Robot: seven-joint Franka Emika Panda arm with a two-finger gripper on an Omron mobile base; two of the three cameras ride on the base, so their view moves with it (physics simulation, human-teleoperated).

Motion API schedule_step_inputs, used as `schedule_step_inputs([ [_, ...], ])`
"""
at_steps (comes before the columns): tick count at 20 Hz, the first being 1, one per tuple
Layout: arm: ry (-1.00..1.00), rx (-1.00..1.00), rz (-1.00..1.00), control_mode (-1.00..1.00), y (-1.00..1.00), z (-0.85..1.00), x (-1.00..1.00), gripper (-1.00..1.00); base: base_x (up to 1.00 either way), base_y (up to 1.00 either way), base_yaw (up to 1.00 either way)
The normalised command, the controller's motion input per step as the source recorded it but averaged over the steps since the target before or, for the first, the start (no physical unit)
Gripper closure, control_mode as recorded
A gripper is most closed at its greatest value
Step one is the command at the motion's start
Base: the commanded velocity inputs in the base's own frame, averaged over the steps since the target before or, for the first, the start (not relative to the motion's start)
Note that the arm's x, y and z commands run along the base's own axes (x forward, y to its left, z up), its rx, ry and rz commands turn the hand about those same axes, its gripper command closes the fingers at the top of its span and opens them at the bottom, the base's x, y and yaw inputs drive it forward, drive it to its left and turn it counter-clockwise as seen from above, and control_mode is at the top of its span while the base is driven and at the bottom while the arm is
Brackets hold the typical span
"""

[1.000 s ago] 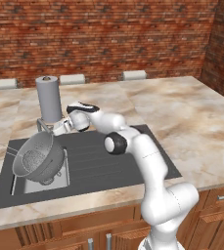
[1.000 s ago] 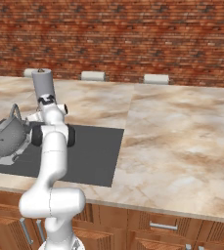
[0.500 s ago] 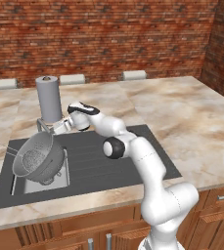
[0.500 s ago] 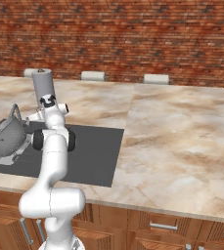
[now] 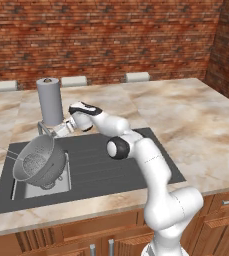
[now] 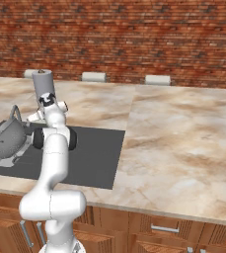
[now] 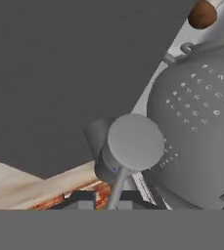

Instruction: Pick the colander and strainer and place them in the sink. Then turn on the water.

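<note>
Grey colander [image 5: 40,161] and strainer [image 5: 5,151] lying in sink [image 5: 111,165]; end effector [image 5: 61,131] just clenched at faucet [image 7: 134,142], water step begun.

One colander [image 5: 40,162], one sink [image 5: 111,162], one grey canister [image 5: 50,101], three seat backs [image 5: 137,77].

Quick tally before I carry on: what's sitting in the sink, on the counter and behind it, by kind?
Colander: 1
Strainer: 1
Tall grey canister: 1
White seat backs behind the counter: 3
Total: 6
</note>
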Motion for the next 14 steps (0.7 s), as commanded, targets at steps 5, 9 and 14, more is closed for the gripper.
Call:
schedule_step_inputs([
  [5,0.21,-0.49,-0.03,-1.00,-0.45,-1.00,-0.97,1.00,0.00,0.00,0.00],
  [9,0.20,-0.45,-0.09,-1.00,-0.93,-1.00,-1.00,1.00,0.00,0.00,0.00],
  [14,0.17,-0.30,-0.05,-1.00,-1.00,-1.00,-1.00,1.00,0.00,0.00,0.00],
])
